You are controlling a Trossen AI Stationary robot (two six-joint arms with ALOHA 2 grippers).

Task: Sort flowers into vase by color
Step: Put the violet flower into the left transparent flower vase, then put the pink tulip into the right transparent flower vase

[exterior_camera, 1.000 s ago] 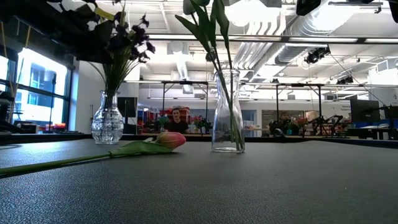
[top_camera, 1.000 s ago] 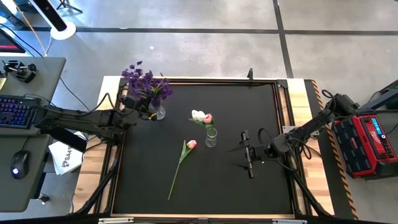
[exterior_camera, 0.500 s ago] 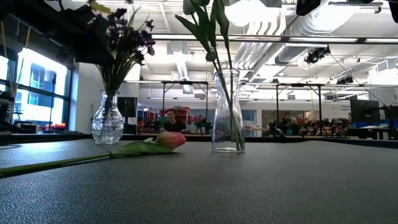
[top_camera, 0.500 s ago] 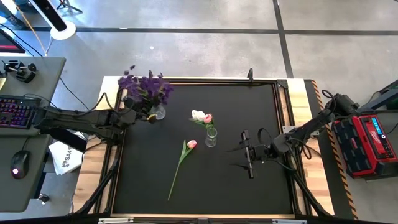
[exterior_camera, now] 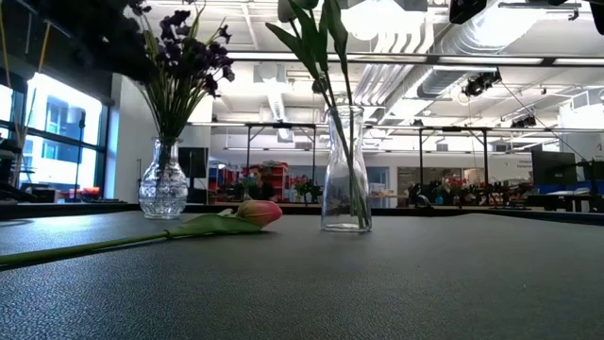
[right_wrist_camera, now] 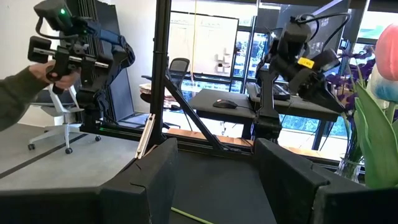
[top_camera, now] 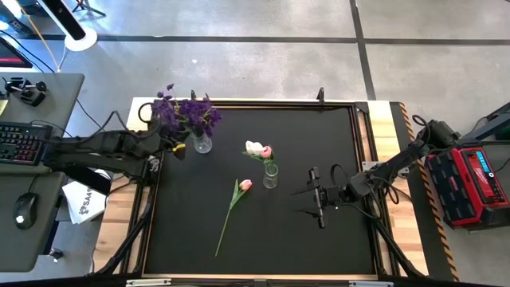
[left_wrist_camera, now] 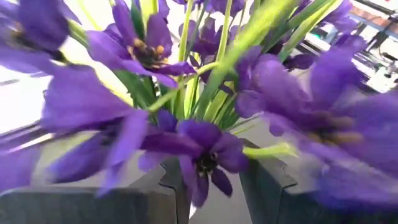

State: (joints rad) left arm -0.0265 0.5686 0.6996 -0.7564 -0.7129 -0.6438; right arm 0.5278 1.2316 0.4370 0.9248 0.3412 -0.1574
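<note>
Several purple flowers (top_camera: 187, 113) stand with their stems in a cut-glass vase (top_camera: 202, 144) at the table's far left; the low view shows the vase (exterior_camera: 163, 181) upright. White and pink tulips (top_camera: 257, 149) stand in a clear bottle vase (top_camera: 271, 174) near the middle. One pink tulip (top_camera: 245, 185) lies flat on the table, and its stem runs toward the near edge. My left gripper (top_camera: 166, 143) is just left of the purple blooms (left_wrist_camera: 205, 155), open and holding nothing. My right gripper (top_camera: 319, 196) waits open, right of the bottle vase.
The black table has a raised black metal frame (top_camera: 143, 199). Bare mat lies near and right of the lying tulip (exterior_camera: 257, 212). Beyond the table's left edge is a desk with a keyboard and mouse. In the right wrist view a person's sleeve and hand (right_wrist_camera: 37, 71) hold a controller.
My left gripper has drawn back toward the table's left edge, still close to the purple flowers. The bunch, leaning and bunched a second ago, has spread out and stands straighter in its vase. The right arm, the tulips and the bottle vase have not moved.
</note>
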